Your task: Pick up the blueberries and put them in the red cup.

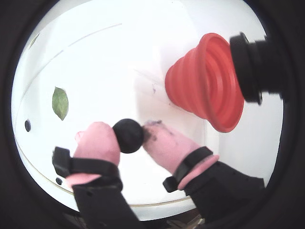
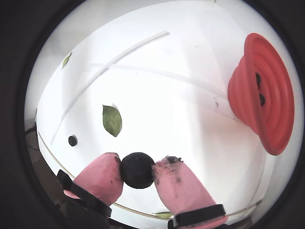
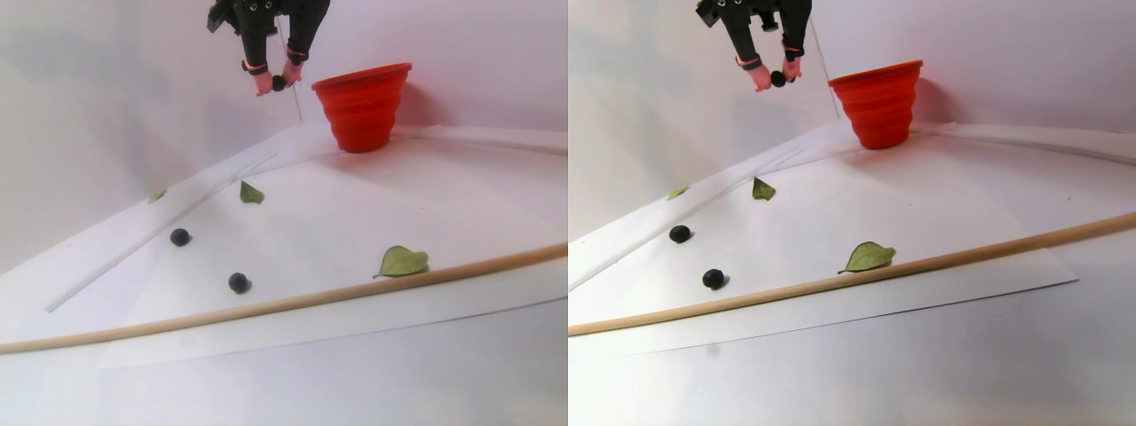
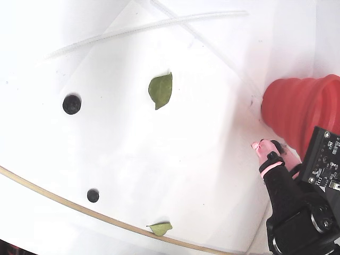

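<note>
Two pink-padded fingers [image 2: 102,176] of the black gripper [image 2: 137,170] are clamped on one matte black-blue blueberry [image 2: 137,170], which sits squarely between the tips in both wrist views. In the stereo pair view the gripper [image 3: 280,82] hangs high above the white table [image 3: 373,364], level with the rim of the red collapsible ribbed cup [image 3: 362,108], which stands just to the right of the jaws and apart from them.

Far to the left of the jaws in a wrist view lies a small loose blueberry [image 2: 72,140] on the white sheet, with a green leaf [image 2: 112,119] between it and the gripper. The fixed view shows two loose blueberries well to the left of the jaws, a larger one [image 4: 71,104] and a smaller one [image 4: 93,195] near the thin wooden rod [image 4: 64,204]; another green leaf [image 4: 160,228] lies against that rod.

To the right of the jaws, the cup's open mouth shows in a wrist view, with two dark berries [image 2: 260,90] already inside it.
</note>
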Tool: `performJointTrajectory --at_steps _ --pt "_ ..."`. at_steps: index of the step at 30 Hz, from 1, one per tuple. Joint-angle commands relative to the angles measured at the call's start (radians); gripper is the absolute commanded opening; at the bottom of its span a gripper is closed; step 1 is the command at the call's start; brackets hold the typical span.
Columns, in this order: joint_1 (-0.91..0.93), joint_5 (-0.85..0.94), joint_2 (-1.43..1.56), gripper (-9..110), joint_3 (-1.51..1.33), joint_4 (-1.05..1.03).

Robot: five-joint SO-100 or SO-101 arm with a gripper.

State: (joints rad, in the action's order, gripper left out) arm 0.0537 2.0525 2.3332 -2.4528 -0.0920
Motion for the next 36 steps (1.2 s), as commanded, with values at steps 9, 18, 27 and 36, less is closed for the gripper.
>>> performJointTrajectory --at_steps 9,18,27,36 --pt "0.077 0.02 0.081 11 0.104 -0.008" --pt "0.141 0.021 0.049 11 0.167 -0.006" --pt "0.195 0.026 -0.002 11 0.216 0.017" --pt "0.245 0.028 -0.087 11 0.278 0.064"
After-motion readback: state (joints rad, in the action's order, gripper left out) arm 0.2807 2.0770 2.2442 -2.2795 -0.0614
